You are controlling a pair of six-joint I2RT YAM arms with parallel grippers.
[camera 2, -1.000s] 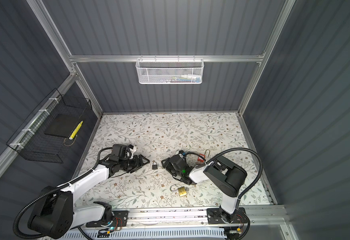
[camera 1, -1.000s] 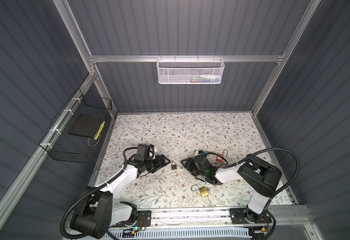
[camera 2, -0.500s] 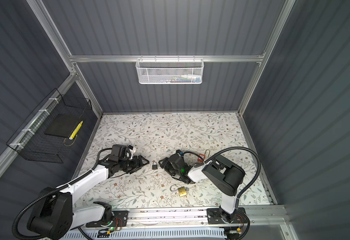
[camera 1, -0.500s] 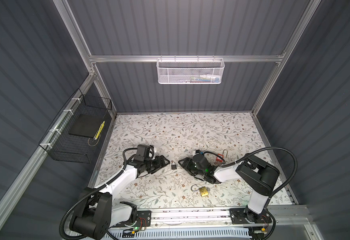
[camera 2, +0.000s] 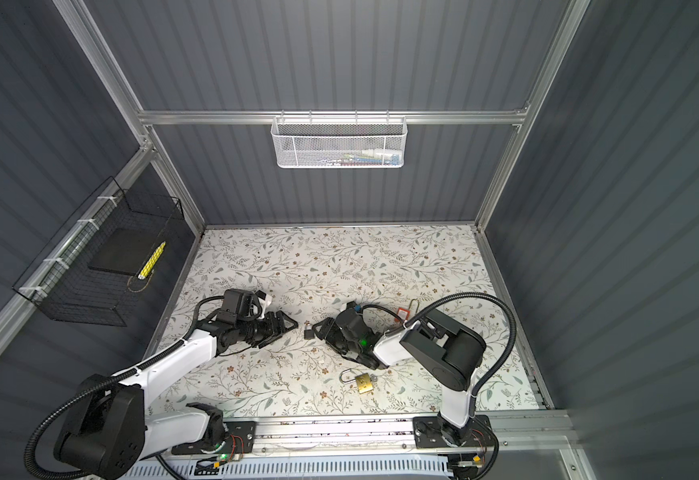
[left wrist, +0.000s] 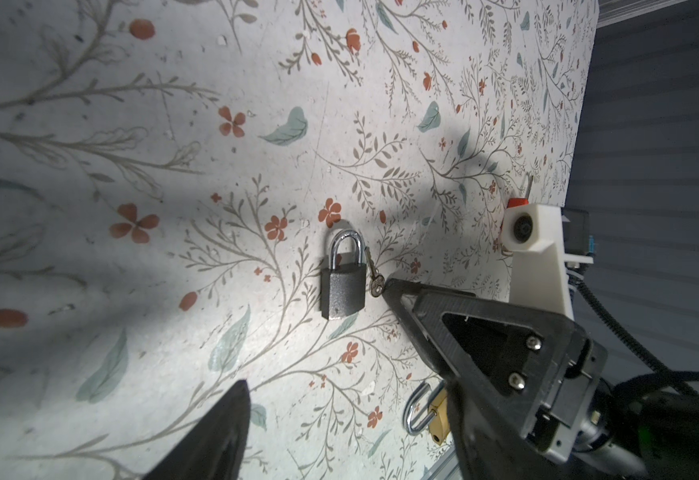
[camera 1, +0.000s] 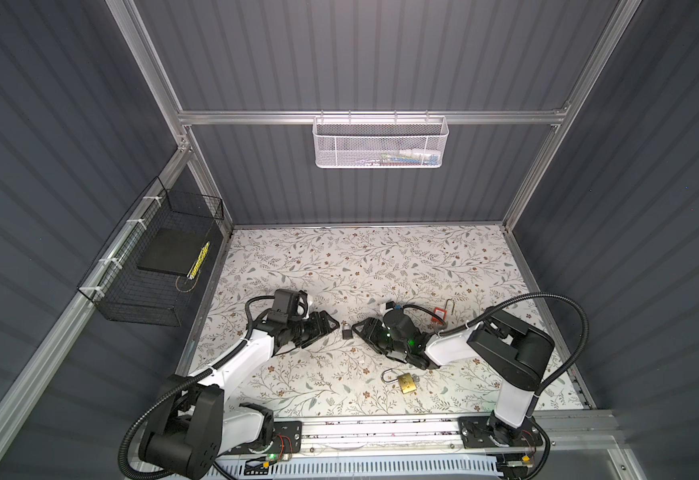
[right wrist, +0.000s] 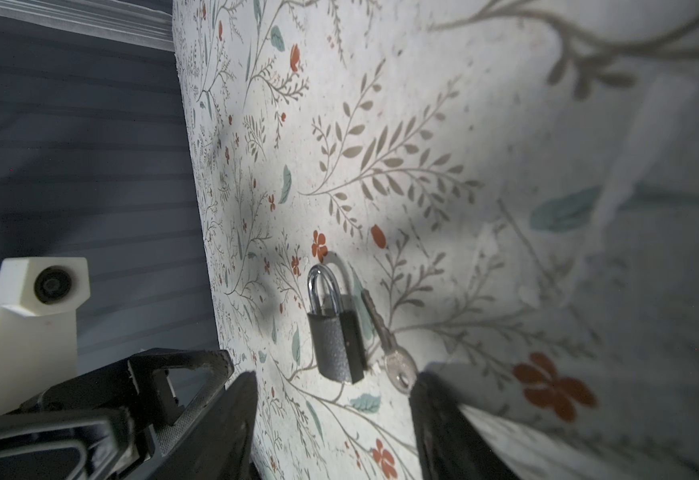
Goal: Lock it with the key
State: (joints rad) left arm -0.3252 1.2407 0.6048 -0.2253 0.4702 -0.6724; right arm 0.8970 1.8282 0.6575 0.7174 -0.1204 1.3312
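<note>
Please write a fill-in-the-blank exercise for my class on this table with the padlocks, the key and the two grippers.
The key lies flat on the table beside the dark ____.
The left gripper and the right gripper both stand ____, holding nothing.
The white mesh basket hangs on the ____ wall.
Missing words: padlock; open; back.

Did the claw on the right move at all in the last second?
Yes. In both top views the right gripper has slid left, nearer the small dark padlock, which has stayed put on the flowered table.
</note>
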